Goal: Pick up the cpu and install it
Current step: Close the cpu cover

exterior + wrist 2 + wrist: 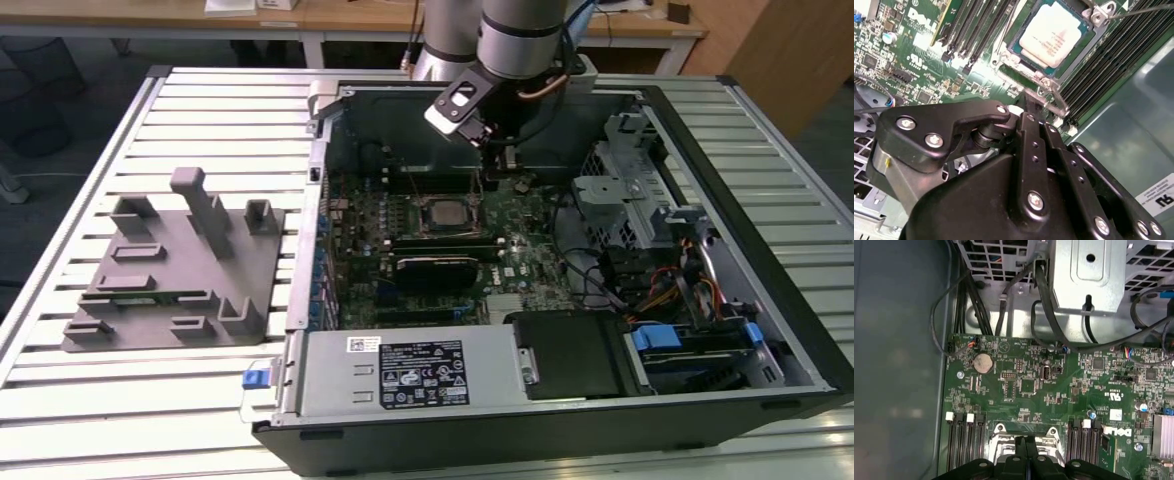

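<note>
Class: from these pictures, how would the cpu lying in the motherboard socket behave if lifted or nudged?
The cpu looks thin, flat and metal-topped, so probably stiff and light. Its smooth top likely makes it slippery. Lying flat inside the socket frame, it probably would not slide or tip if pushed.

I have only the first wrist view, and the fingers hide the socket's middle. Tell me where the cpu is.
Observer: In the second wrist view the cpu lies flat in the socket, silvery top up.
Operator: Place the gripper relative to it.
Observer: In the exterior view the gripper hangs beside the socket, toward the exterior view's right, not over the cpu.
Operator: Report the grey fixture.
Observer: In the exterior view the grey fixture stands on the slatted table, outside the computer case.
</note>
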You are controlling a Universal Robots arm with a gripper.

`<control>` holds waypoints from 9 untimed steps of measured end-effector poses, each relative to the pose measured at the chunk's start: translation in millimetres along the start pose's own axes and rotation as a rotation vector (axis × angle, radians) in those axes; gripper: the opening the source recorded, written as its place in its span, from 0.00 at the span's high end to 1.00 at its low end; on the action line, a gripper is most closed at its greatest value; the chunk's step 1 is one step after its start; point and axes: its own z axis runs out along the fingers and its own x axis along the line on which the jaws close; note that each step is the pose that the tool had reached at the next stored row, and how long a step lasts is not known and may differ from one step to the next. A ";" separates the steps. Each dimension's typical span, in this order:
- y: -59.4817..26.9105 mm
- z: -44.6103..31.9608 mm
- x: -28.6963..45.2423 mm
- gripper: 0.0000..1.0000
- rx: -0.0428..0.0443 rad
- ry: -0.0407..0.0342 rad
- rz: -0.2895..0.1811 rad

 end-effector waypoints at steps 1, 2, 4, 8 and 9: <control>-1.2 0.0 0.1 0.89 0.0000 0.0000 0.000; -2.0 0.0 0.1 0.89 0.0000 -0.0001 0.000; -3.4 0.1 0.2 0.89 0.0000 -0.0001 0.000; -12.0 0.8 0.6 0.89 -0.0001 0.0001 0.000; -13.5 1.1 0.7 0.89 -0.0001 0.0001 0.000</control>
